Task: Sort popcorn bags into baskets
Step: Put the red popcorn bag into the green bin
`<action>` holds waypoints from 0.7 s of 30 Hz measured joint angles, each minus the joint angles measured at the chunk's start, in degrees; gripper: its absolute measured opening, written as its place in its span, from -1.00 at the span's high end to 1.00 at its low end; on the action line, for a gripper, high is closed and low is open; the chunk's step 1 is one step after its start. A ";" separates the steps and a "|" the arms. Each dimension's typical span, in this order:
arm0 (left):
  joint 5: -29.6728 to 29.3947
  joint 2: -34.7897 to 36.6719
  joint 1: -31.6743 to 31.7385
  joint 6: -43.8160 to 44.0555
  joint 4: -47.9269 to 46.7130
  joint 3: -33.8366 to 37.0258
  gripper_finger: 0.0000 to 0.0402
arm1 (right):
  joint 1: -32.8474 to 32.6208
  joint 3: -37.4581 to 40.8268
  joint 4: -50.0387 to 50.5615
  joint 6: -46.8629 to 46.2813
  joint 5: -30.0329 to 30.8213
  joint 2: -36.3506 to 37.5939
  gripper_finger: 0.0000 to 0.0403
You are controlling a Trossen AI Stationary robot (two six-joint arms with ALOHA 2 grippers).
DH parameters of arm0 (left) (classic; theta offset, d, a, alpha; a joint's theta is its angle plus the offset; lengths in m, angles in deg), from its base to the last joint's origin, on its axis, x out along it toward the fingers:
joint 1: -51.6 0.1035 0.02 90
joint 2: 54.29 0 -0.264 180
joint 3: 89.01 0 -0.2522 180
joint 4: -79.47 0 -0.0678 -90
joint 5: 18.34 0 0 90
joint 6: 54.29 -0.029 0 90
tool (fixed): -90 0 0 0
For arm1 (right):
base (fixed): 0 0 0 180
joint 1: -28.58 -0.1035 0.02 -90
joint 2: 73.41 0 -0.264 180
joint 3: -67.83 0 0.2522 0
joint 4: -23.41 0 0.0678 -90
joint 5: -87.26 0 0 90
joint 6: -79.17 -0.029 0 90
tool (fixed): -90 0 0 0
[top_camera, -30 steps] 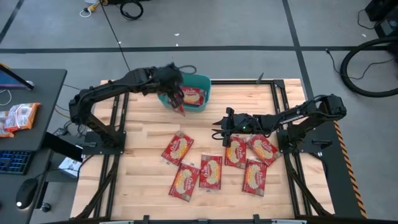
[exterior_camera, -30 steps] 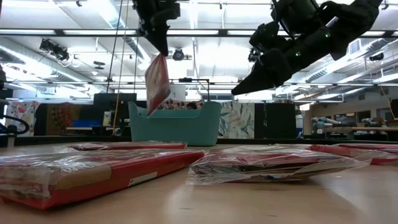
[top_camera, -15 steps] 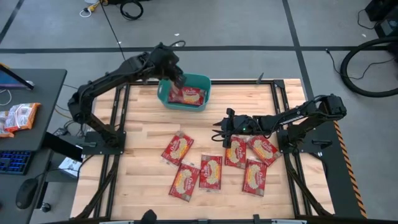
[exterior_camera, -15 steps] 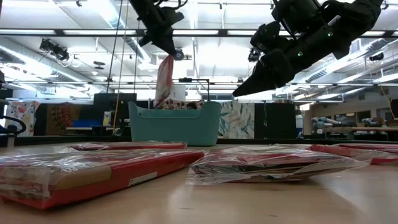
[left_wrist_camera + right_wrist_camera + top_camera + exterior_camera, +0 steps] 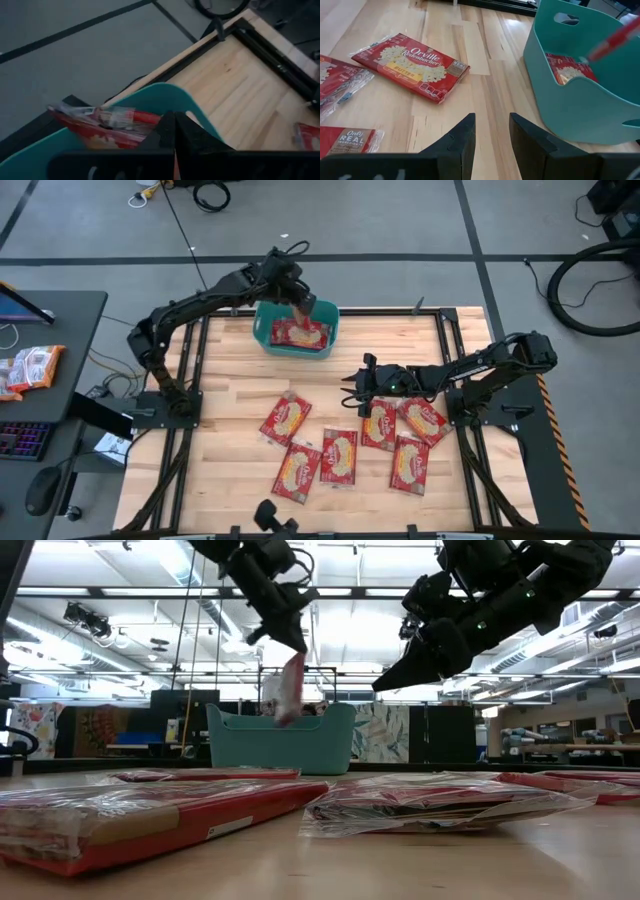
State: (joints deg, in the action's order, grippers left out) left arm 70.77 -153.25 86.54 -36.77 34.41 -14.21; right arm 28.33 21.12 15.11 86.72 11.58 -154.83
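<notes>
Wooden slatted counter [image 5: 230,380]: teal plastic rectangular tub [image 5: 327,315] near its far edge, at least one flat red popcorn packet [image 5: 297,334] lying inside. Left gripper [image 5: 303,305] above the tub, jaws pinched shut on another red packet [image 5: 290,688] that hangs edge-down over the tub. Right gripper [image 5: 350,387] hovers mid-counter, jaws parted, holding nothing. Six loose red packets [image 5: 339,456] lie flat on the near half.
</notes>
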 joint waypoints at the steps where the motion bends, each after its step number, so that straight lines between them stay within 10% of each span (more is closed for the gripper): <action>1: 0.43 -0.43 0.00 0.15 0.85 0.00 1.00 | 0.00 0.00 -0.02 0.00 0.00 0.00 0.38; 21: 0.24 -5.00 2.90 3.27 -8.27 0.04 0.95 | -0.02 0.00 -0.13 -0.02 -0.04 0.02 0.38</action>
State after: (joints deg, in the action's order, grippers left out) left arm 71.01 -158.25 89.44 -33.50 26.15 -14.17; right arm 28.32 21.12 14.97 86.70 11.54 -154.81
